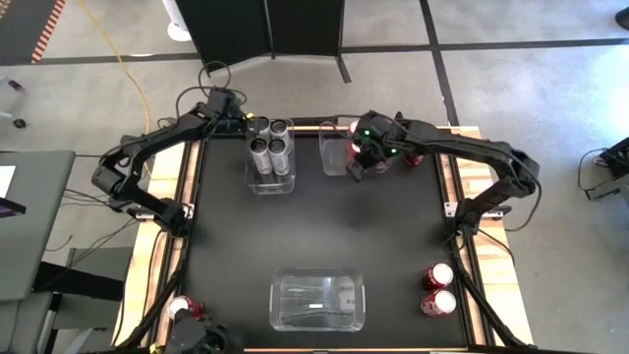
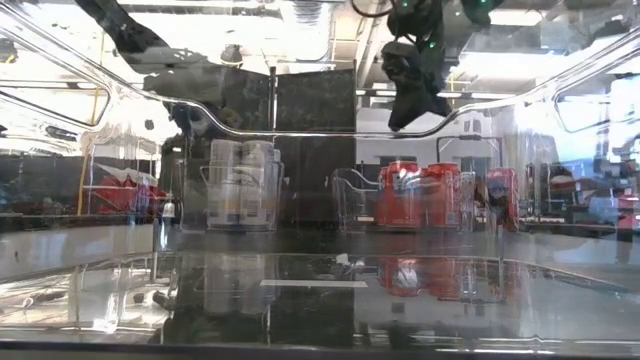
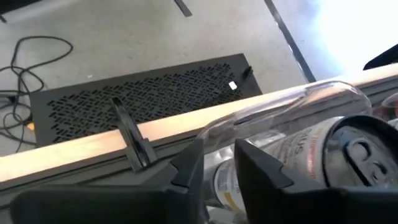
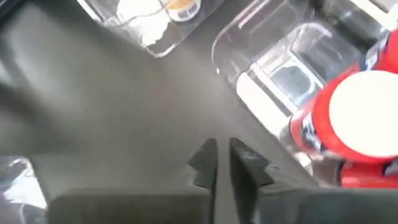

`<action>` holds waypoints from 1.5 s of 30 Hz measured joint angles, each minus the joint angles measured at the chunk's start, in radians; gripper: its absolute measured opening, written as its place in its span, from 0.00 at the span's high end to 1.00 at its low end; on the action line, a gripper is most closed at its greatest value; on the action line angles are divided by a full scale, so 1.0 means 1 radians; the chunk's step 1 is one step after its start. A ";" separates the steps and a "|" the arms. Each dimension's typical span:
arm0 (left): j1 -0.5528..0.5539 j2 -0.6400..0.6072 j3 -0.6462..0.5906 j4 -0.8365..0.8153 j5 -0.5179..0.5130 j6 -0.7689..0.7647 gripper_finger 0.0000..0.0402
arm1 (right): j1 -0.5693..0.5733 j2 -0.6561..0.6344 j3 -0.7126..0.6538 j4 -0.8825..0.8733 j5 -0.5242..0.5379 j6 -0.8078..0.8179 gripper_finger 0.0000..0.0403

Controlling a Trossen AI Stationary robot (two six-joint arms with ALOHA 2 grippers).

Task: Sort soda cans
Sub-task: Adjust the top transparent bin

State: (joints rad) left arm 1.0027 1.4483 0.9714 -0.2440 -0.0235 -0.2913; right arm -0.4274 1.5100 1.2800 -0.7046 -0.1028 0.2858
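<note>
Several silver-grey soda cans (image 1: 270,143) stand upright in a clear bin (image 1: 267,182) at the far centre-left. Red soda cans (image 2: 420,195) stand in a second clear bin (image 1: 332,157) to its right. My left gripper (image 3: 217,168) hovers over the far left corner of the silver cans' bin (image 1: 236,113); its fingers are a little apart with nothing between them, and a silver can (image 3: 348,155) lies just beyond. My right gripper (image 4: 222,152) hangs above the red cans' bin (image 1: 356,169), its fingers a narrow gap apart, clear of the red can (image 4: 354,118).
A third clear bin (image 1: 316,300) sits at the near centre. Two red cans (image 1: 437,290) stand at the near right edge and another red can (image 1: 185,310) at the near left corner. The black mat (image 1: 324,231) between the bins is bare.
</note>
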 joint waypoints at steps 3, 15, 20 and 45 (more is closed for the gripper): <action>0.000 -0.002 0.000 -0.012 0.000 -0.001 0.73 | 0.009 0.029 0.000 0.060 0.000 -0.047 0.70; 0.000 -0.213 -0.002 0.023 0.000 0.066 0.68 | 0.004 0.212 0.000 0.234 -0.001 -0.163 0.48; -0.011 -0.317 -0.002 -0.004 0.000 0.048 0.68 | -0.022 0.256 0.000 0.252 0.002 -0.179 0.62; -0.188 -0.414 -0.002 0.015 0.014 0.046 0.68 | 0.131 0.265 0.020 0.129 -0.033 -0.235 0.98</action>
State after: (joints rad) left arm 0.8150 1.0344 0.9691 -0.2287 -0.0093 -0.2451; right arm -0.2967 1.7749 1.3001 -0.5761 -0.1361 0.0504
